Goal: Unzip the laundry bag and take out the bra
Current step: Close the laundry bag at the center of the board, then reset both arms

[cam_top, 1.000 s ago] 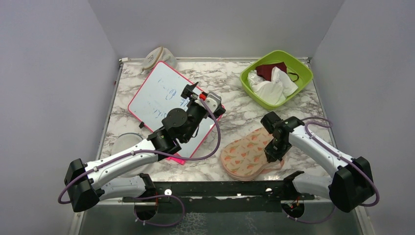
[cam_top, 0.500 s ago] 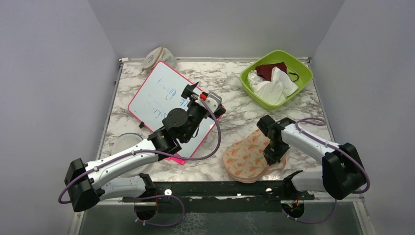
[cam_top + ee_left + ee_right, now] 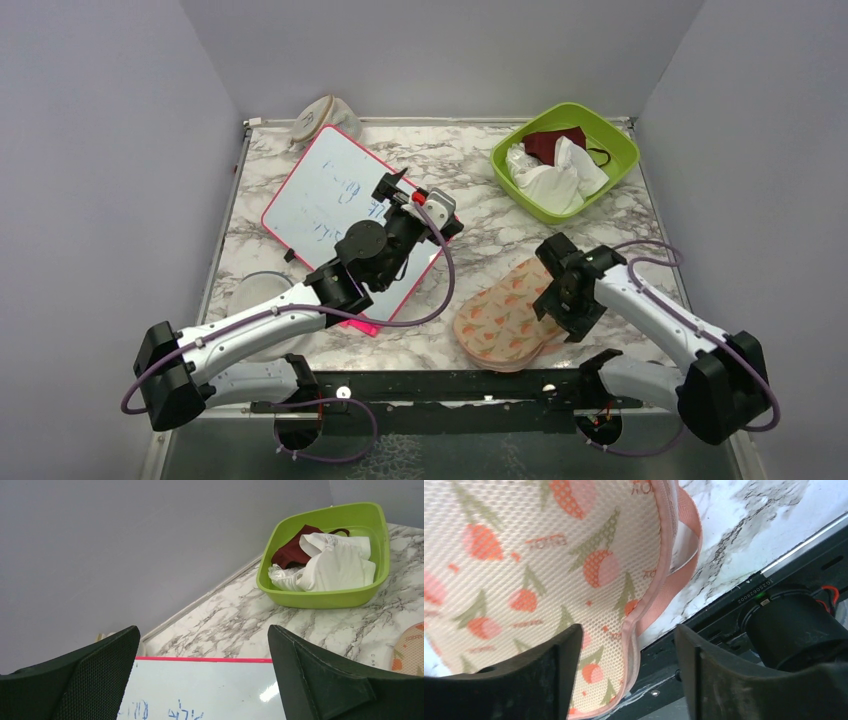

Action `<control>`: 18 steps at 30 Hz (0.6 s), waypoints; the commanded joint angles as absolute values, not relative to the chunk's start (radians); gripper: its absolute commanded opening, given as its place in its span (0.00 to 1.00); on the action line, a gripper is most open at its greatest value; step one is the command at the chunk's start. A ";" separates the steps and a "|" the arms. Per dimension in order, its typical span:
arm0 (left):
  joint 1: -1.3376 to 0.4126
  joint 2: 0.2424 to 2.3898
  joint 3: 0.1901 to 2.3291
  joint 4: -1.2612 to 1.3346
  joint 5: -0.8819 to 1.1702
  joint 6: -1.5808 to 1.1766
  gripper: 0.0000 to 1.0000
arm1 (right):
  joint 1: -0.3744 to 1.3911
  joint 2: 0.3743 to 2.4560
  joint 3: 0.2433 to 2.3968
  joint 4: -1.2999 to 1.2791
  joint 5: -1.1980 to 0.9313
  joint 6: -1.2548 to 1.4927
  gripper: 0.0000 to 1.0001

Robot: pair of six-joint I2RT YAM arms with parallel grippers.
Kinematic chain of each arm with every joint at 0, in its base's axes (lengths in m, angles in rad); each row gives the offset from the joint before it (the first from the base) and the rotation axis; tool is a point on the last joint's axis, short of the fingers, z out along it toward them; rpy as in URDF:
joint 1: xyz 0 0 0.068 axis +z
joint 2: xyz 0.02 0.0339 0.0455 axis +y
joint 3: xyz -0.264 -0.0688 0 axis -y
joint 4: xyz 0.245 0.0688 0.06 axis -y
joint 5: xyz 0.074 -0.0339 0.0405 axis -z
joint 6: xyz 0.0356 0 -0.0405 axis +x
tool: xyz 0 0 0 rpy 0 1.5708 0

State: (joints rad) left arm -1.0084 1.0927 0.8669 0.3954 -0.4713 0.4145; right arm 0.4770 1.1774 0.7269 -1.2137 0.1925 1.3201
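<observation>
The peach laundry bag (image 3: 505, 318) with orange-red and green prints lies flat at the table's front edge, its near end over the black rail. In the right wrist view the laundry bag (image 3: 524, 555) fills the left, with its pink edging and a pink strap loop (image 3: 684, 545) at its side. My right gripper (image 3: 570, 300) hovers over the bag's right end, open; the pink edge runs between the spread fingers (image 3: 628, 645) and they do not touch it. The white bra (image 3: 555, 180) lies in the green bin, as the left wrist view also shows (image 3: 335, 565). My left gripper (image 3: 415, 203) stands open over the whiteboard (image 3: 202, 645).
The green bin (image 3: 610, 135) at the back right also holds a maroon mask (image 3: 548, 143). A pink-framed whiteboard (image 3: 330, 205) lies left of centre. A beige fabric thing (image 3: 318, 118) rests at the back wall. A clear round lid (image 3: 255, 295) lies front left. A black rail (image 3: 450, 385) runs along the near edge.
My right gripper, shut low on the bag's right end before, has opened and let it go. The bag's near end has shifted slightly. The left arm has barely moved.
</observation>
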 commanded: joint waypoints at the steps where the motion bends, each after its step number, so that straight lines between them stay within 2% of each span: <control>1: -1.012 1.112 0.861 0.416 -0.483 0.412 0.98 | 0.481 1.042 0.750 -1.230 0.205 1.265 0.71; 6: -0.981 1.128 0.863 0.422 -0.511 0.378 0.99 | 0.481 0.857 0.816 -1.086 0.253 1.035 0.79; 10: -0.887 1.143 0.883 0.392 -0.492 0.290 0.99 | 0.481 0.720 0.843 -0.836 0.186 0.705 0.82; 12: -0.809 1.147 0.907 0.357 -0.469 0.211 0.99 | 0.481 0.665 0.839 -0.682 0.096 0.555 0.82; 14: -0.703 1.147 0.933 0.320 -0.432 0.131 0.99 | 0.482 0.645 0.847 -0.567 0.011 0.418 0.89; 18: -0.467 1.130 0.960 0.246 -0.281 -0.089 0.99 | 0.481 0.676 0.957 -0.511 -0.005 0.238 0.93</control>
State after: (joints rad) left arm -0.6666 1.1522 0.9031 0.3153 -0.4374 0.1864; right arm 0.4770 0.6537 0.8562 -0.7097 0.0772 0.5404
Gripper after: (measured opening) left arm 0.990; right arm 0.924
